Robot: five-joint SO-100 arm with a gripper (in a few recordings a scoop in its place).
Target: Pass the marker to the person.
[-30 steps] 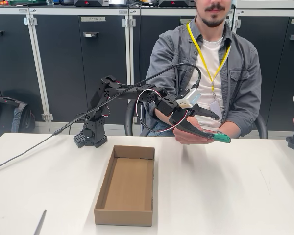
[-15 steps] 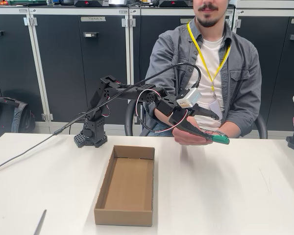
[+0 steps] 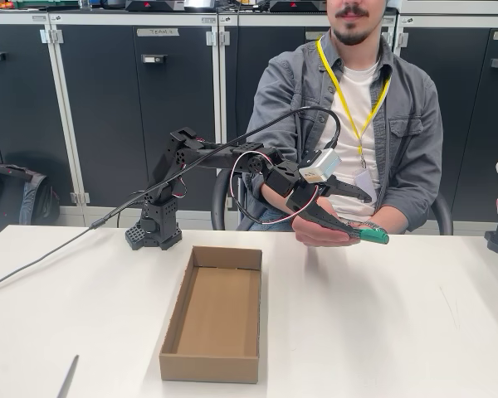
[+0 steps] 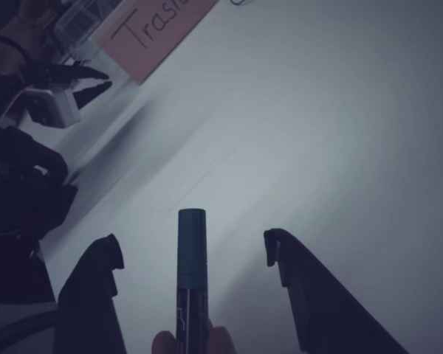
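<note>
The arm [image 3: 207, 157] reaches out from its base at about ten o'clock on the white surface [image 3: 382, 323] toward the person [image 3: 357, 124] seated behind it at one o'clock in the fixed view. The jaws [image 3: 342, 209] stand apart: in the wrist view the two dark fingers [image 4: 96, 295] flank the marker [image 4: 191, 273] with clear gaps on either side, touching neither flank of it. The marker lies across the person's upturned hand [image 3: 319, 230], held above the surface's far edge, its green cap [image 3: 373, 236] pointing toward three o'clock past the fingertips. In the wrist view, fingertips show just under the marker's dark body at six o'clock. An open cardboard box [image 3: 213, 313] sits on the surface at about seven o'clock from the hand, well apart from it. A thin grey stick [image 3: 68, 377] lies near the surface's front-left edge.
</note>
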